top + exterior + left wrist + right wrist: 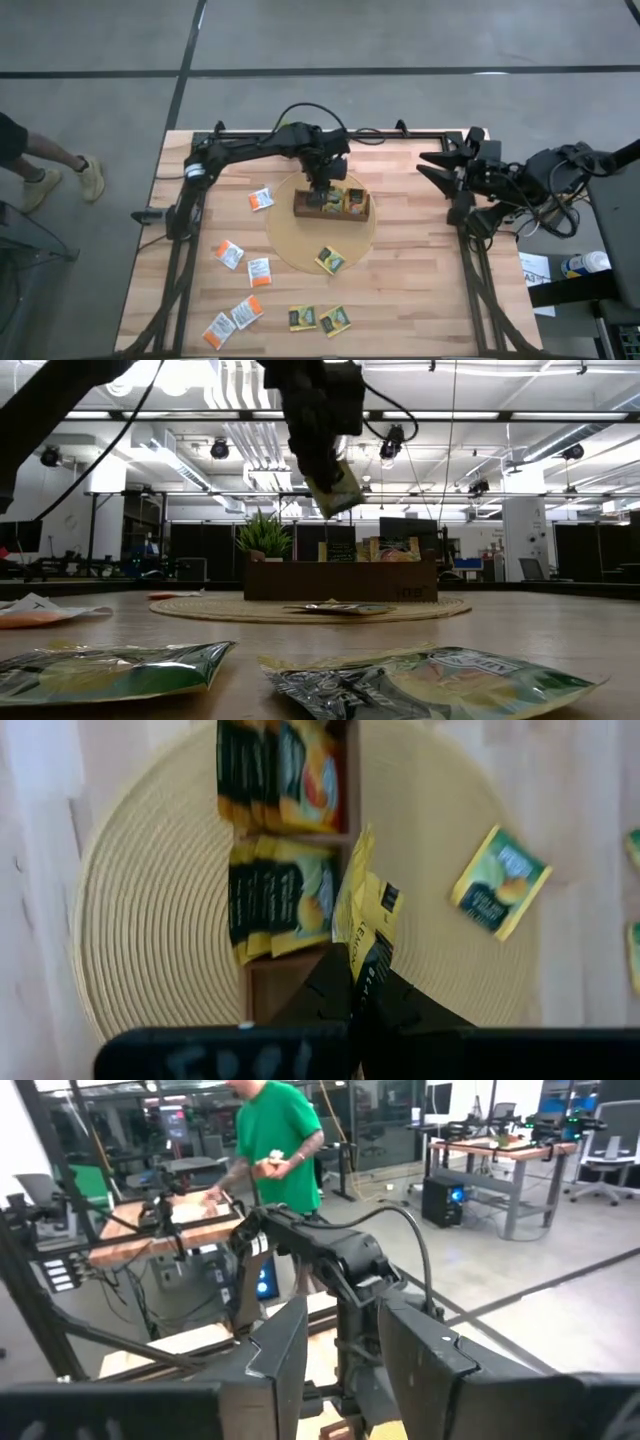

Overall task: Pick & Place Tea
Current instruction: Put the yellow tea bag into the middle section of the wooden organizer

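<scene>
A green-and-yellow tea sachet (362,925) hangs pinched in my left hand (352,982), held just above the brown compartment tray (331,211), whose slots already hold sachets. The tray sits on a round woven mat (320,222) with one more green sachet (331,260) lying beside it. Orange-and-white sachets (240,283) lie scattered across the wooden counter (410,280). My right hand (340,1355) waits at the counter's edge, fingers spread.
</scene>
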